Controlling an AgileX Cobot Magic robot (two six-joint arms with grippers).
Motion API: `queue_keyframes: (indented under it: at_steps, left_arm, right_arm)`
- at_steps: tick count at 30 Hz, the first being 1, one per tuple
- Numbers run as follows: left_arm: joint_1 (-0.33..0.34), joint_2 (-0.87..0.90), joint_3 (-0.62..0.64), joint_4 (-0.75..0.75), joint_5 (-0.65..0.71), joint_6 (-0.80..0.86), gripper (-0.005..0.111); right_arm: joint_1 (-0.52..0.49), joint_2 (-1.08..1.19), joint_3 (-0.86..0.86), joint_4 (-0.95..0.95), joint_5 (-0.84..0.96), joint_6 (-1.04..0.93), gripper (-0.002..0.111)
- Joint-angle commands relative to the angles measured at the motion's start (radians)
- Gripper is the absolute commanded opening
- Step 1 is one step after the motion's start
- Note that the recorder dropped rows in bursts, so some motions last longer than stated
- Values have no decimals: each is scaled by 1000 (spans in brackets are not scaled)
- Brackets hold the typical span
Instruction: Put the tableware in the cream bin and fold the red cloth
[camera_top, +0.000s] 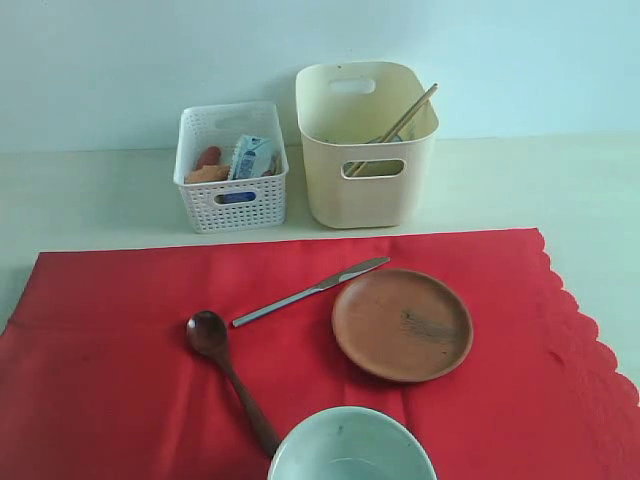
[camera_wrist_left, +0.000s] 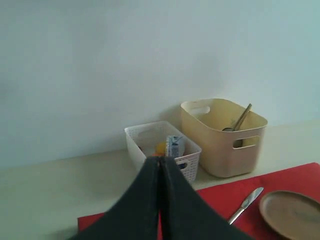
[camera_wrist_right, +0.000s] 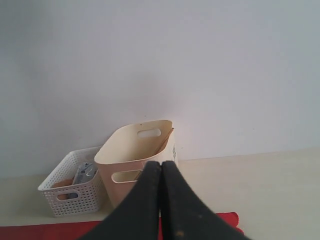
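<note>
The red cloth (camera_top: 120, 340) lies flat across the front of the table. On it rest a silver knife (camera_top: 310, 290), a round brown plate (camera_top: 402, 323), a dark wooden spoon (camera_top: 228, 370) and a pale bowl (camera_top: 350, 445) at the front edge. Behind the cloth stands the cream bin (camera_top: 366, 150), with chopsticks (camera_top: 400, 125) leaning inside it. Neither gripper appears in the exterior view. My left gripper (camera_wrist_left: 160, 161) is shut and empty, raised above the cloth's left part. Also raised and empty, my right gripper (camera_wrist_right: 161, 164) is shut and faces the cream bin (camera_wrist_right: 135, 150).
A white lattice basket (camera_top: 232, 170) stands left of the cream bin, holding food and a blue-and-white milk carton (camera_top: 252, 157). Bare cream table surrounds the cloth, and a pale wall rises behind the bins.
</note>
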Motion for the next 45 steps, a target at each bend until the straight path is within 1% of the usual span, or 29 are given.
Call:
queue_keyframes:
  at_steps: [1, 3, 5, 22, 25, 26, 28, 30, 33, 35, 37, 42, 45]
  left_arm:
    - [5, -4, 48, 30, -51, -29, 0]
    - [5, -4, 62, 30, -90, -25, 0]
    - [5, -4, 70, 30, -97, -25, 0]
    - [5, -4, 72, 30, -84, -25, 0]
    - [5, -4, 72, 30, -79, -25, 0]
    - [5, -4, 72, 30, -75, -25, 0]
    - [5, -4, 84, 30, -75, -25, 0]
    - [5, -4, 111, 30, -95, -25, 0]
    - [5, -4, 180, 30, -194, -25, 0]
    - [5, -4, 229, 30, -285, -25, 0]
    - [5, -4, 264, 30, -339, -25, 0]
    - [5, -4, 319, 39, -353, -25, 0]
    - [5, -4, 340, 41, -353, -25, 0]
  right_arm:
    - [0, -3, -7, -2, 1, -3, 0]
    - [0, -3, -7, -2, 1, -3, 0]
    - [0, -3, -7, -2, 1, -3, 0]
    - [0, -3, -7, 1, -1, 6, 0]
    - [0, -3, -7, 57, 46, 2, 0]
    - [0, -3, -14, 82, 70, -30, 0]
    - [0, -3, -49, 170, 142, -225, 0]
    - [0, 11, -90, 343, 190, -437, 0]
    - [0, 110, -150, 566, 271, -650, 0]
    - [0, 206, -197, 627, 339, -713, 0]
    - [0, 325, -239, 659, 400, -774, 0]
    - [0, 591, -340, 768, 482, -919, 0]
    - [0, 725, -404, 787, 504, -956, 0]
